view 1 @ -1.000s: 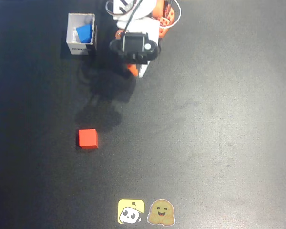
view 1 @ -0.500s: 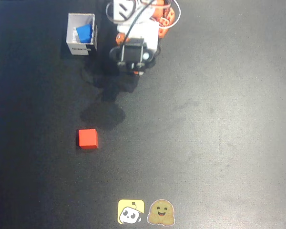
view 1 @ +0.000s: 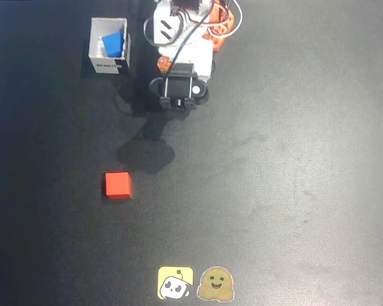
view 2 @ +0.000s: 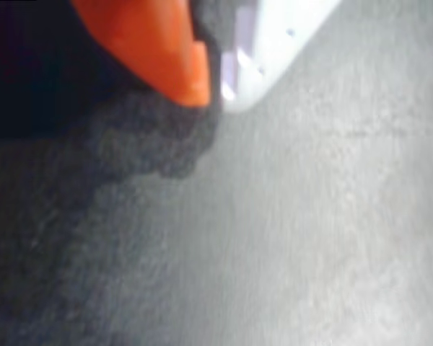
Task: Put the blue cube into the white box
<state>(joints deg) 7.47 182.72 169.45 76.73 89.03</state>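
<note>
While one blue cube (view 1: pixel 113 43) fills one white box (view 1: pixel 96 46), one red cube (view 1: pixel 117 185) lies apart

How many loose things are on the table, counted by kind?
Cubes: 2, the blue cube inside the white box and a red cube.
Boxes: 1, the white box.
Stickers: 2, a yellow sticker and a brown sticker.
Total: 5.

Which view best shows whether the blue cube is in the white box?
The overhead view: the blue cube sits tilted inside the white box, near its right wall in the picture. The wrist view gives nothing on it, just the gripper with its jaws close together over bare table.
</note>
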